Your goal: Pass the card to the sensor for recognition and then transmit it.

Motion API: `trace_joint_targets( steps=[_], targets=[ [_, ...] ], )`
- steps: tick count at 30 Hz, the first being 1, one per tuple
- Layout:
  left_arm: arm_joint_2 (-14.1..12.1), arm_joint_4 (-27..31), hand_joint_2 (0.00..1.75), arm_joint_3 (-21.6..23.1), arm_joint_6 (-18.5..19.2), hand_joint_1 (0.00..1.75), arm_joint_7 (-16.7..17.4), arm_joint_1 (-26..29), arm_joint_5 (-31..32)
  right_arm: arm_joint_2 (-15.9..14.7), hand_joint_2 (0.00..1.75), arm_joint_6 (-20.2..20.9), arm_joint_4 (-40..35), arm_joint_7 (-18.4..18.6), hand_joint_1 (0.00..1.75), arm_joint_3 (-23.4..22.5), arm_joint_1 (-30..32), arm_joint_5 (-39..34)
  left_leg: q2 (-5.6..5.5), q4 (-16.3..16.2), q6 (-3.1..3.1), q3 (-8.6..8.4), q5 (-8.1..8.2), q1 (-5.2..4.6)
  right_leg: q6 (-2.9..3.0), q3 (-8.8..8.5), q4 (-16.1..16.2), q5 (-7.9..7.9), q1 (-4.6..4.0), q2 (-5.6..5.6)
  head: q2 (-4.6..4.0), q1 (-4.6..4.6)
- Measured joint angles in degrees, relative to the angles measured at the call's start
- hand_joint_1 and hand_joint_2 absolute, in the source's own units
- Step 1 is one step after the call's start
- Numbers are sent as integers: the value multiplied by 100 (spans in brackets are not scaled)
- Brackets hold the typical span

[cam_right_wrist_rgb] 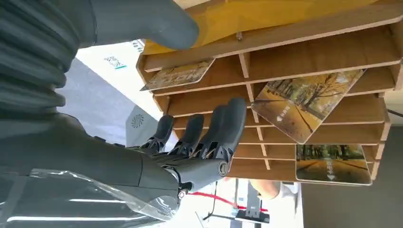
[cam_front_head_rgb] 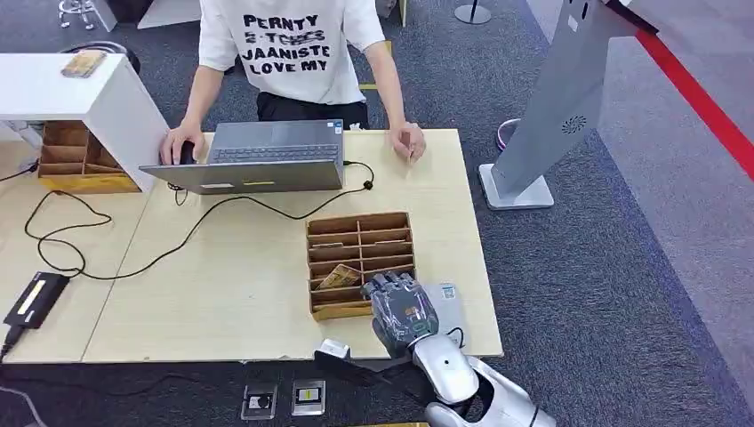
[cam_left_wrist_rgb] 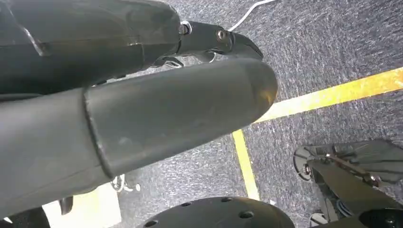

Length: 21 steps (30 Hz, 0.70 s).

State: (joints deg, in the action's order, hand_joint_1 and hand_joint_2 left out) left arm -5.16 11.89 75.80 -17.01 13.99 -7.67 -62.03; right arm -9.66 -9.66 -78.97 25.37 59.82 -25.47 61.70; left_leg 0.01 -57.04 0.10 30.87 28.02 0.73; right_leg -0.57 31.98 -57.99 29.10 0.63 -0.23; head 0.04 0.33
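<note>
- Silver, the right arm comes up from the near edge of the table (cam_front_head_rgb: pixel 249 294) and ends in the right hand (cam_front_head_rgb: pixel 402 307), which hovers at the near right corner of the wooden organizer (cam_front_head_rgb: pixel 360 258), back of the hand upward.
- From the right wrist camera the right hand's fingers (cam_right_wrist_rgb: pixel 209 130) reach out bent at the joints toward the compartments, side by side and slightly apart, with the thumb (cam_right_wrist_rgb: pixel 142 21) spread wide; they hold nothing and I cannot tell whether the tips touch the wood.
- One card (cam_right_wrist_rgb: pixel 304 102) with an autumn tree picture leans tilted in a compartment just beyond the fingertips; the head camera shows it (cam_front_head_rgb: pixel 340 277) just left of the hand.
- Two more cards lie in other slots: one (cam_right_wrist_rgb: pixel 178 75) nearer the thumb, another (cam_right_wrist_rgb: pixel 332 164) on the far side.
- Close behind the left hand (cam_left_wrist_rgb: pixel 142 109), the left wrist camera looks toward the carpet; only its thick thumb and one dark finger (cam_left_wrist_rgb: pixel 218 40) show, so how far it is open cannot be told.
- Across the table a person (cam_front_head_rgb: pixel 293 53) rests both hands beside a laptop (cam_front_head_rgb: pixel 258 156).
- On the floor to the right stands a grey kiosk (cam_front_head_rgb: pixel 560 107).
</note>
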Motion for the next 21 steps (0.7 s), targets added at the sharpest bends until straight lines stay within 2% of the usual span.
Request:
trace_joint_targets(
  steps=[12,21],
  targets=[
    [0,0,0,0,-50,0,-33,0,-83,109,175,-256,522,-242,75,4,-173,-138,0,0,0,0,0,0,0,0,0,0,0,0,0,0],
    [9,0,0,-9,-125,0,46,1,-254,210,175,-284,826,-345,73,22,-362,-157,0,0,0,0,0,0,0,0,0,0,0,0,0,2]
  ],
)
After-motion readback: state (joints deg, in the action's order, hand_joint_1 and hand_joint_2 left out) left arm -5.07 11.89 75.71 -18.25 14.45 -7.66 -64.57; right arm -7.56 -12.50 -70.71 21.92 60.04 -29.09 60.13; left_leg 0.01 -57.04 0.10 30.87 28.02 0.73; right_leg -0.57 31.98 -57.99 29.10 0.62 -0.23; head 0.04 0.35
